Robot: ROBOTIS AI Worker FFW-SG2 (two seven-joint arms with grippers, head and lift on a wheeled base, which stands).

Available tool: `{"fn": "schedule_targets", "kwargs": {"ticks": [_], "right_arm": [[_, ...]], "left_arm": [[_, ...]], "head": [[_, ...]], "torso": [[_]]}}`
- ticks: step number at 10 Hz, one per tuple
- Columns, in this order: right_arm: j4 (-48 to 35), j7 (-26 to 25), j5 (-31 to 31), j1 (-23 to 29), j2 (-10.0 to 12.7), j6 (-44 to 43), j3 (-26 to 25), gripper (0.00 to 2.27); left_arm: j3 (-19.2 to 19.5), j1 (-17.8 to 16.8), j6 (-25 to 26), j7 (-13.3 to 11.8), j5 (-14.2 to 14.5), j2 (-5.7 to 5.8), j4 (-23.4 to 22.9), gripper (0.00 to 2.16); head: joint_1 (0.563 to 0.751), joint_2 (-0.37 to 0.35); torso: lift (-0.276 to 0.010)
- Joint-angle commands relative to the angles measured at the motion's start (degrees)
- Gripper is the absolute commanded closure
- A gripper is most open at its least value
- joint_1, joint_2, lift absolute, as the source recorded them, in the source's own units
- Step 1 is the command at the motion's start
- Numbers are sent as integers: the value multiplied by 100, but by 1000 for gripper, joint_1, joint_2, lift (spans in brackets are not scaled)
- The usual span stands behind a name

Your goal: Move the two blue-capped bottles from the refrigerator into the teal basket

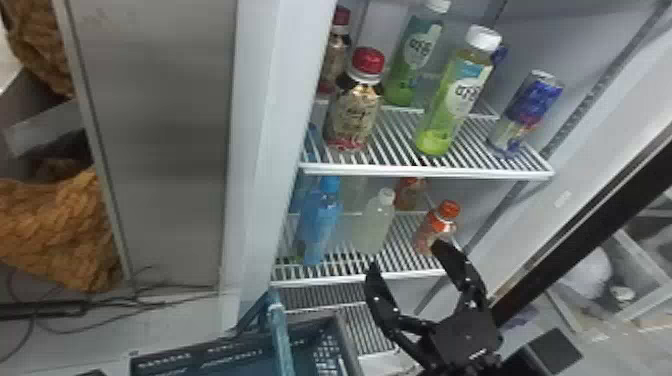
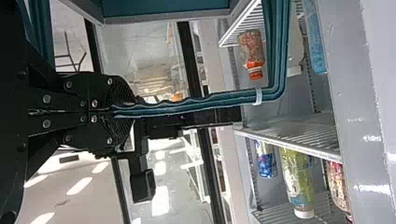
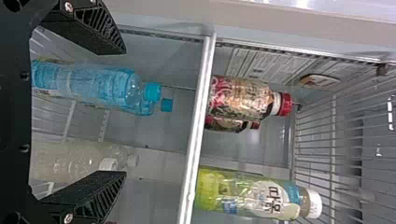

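In the head view, my right pincer (image 1: 405, 259) is spread and empty, angled up before the middle wire shelf (image 1: 325, 281); a blue-capped bottle (image 1: 320, 227) stands at that shelf's left end. My right wrist view adds a second blue cap (image 3: 166, 104) behind. My left wrist view gives my left pincer (image 2: 130, 112) clenched on the handle (image 2: 187, 105) of the teal basket (image 1: 195, 345), in front of that shelf.

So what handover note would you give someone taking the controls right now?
Left gripper: shut on the handle of the teal basket, held low by the refrigerator.
Right gripper: open, empty, before the bottles' shelf.
Front blue-capped bottle, rear one: both on that shelf.
Done: basket held ready.
To do: move both bottles into the basket.
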Motion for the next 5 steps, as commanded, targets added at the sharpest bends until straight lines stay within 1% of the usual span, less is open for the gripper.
{"fn": "schedule_targets", "kwargs": {"ticks": [1,2,5], "right_arm": [[200,51,16,-175,-13,19,8,87],[383,139,7,-329,-39,19,34,90],[917,147,-19,-751,-144,5,263,99]], "left_arm": [[2,5,-7,0,0,0,0,1159],[2,5,7,0,0,0,0,1159],[2,5,7,0,0,-9,0,1159]], "head": [[695,-350],[695,-350],[695,-350]], "torso": [[-165],[-165],[-165]]}}
